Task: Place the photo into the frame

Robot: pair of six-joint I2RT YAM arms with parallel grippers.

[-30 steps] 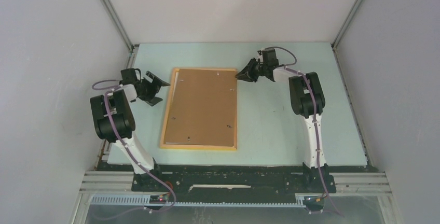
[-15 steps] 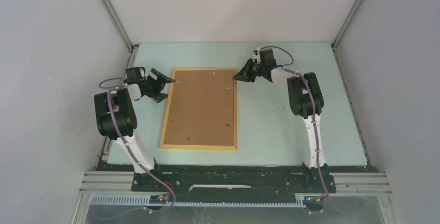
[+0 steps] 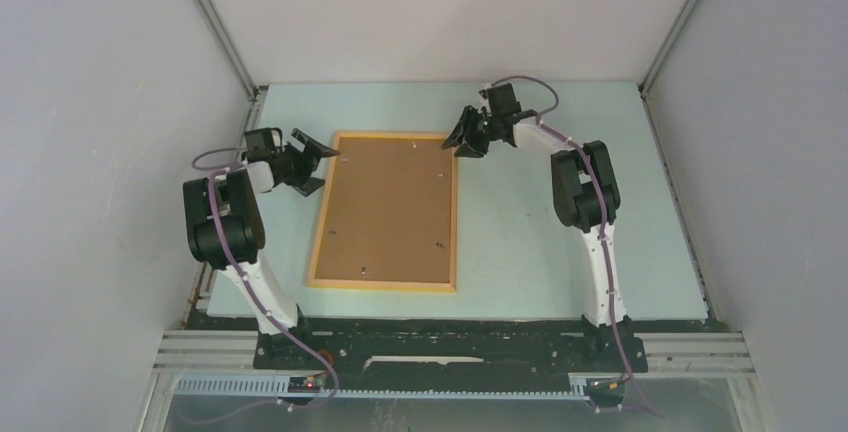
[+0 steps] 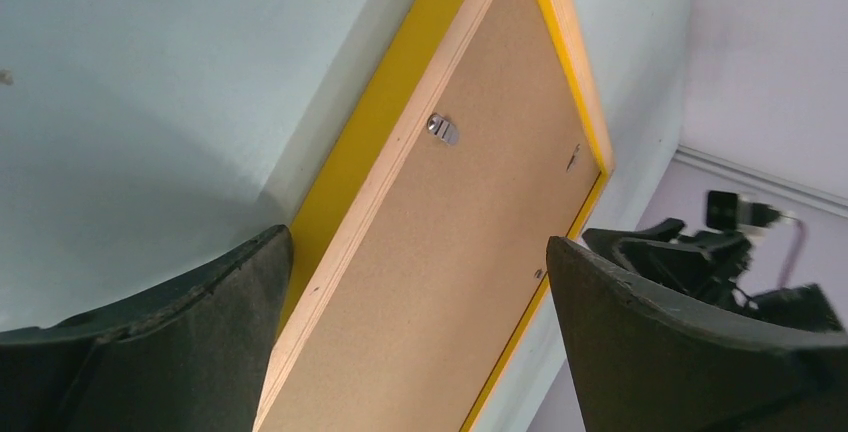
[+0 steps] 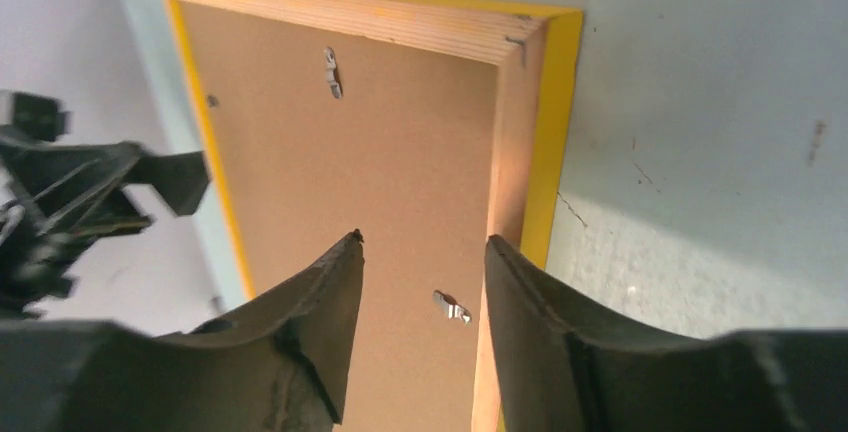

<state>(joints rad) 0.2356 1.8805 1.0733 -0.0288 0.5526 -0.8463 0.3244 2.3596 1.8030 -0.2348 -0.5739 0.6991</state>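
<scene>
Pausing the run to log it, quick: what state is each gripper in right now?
Left gripper: wide open, holding nothing.
Right gripper: open, narrower gap, holding nothing, over the frame.

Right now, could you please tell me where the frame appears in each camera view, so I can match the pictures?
Top external: the frame lies flat mid-table, between the two arms.
Left wrist: the frame runs diagonally, bottom left to top right.
Right wrist: the frame fills the centre, one corner at upper right.
Shared landmark: the brown backing board inside its rails.
</scene>
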